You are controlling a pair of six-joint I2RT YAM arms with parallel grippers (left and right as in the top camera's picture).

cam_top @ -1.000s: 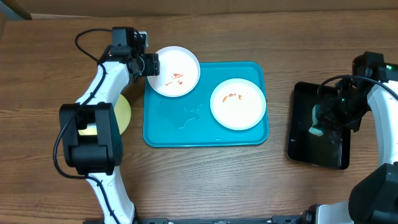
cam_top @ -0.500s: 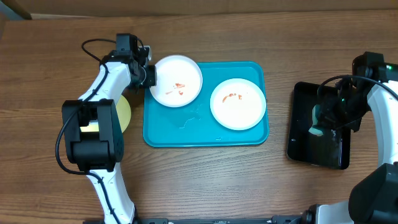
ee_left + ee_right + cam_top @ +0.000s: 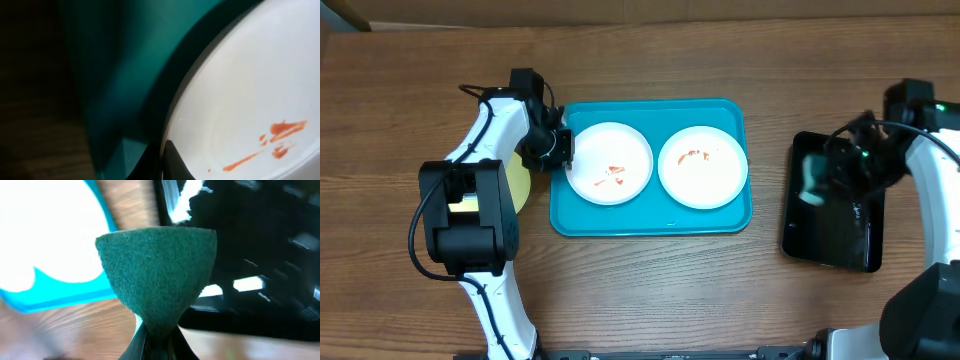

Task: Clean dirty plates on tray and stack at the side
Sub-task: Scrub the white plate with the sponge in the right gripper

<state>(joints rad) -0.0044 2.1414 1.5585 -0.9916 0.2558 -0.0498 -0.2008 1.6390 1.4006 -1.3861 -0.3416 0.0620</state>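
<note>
- Now my left gripper point(image 3: 558, 150) pinches the rim of a smeared white plate point(image 3: 612, 165) on the turquoise tray point(image 3: 650, 222), mid-frame.
- My right gripper point(image 3: 155, 336) squeezes a green sponge point(image 3: 157, 270) above the black tray point(image 3: 840, 242), far right.

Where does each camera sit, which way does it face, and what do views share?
Overhead: above the table, looking down on the turquoise tray, black tray, left arm and right arm.
Left wrist: beside the left gripper, close on the left plate's rim; both fingertips show.
Right wrist: behind the right gripper, facing past its pinched sponge toward both trays.
Shared: all three show the turquoise tray.
</note>
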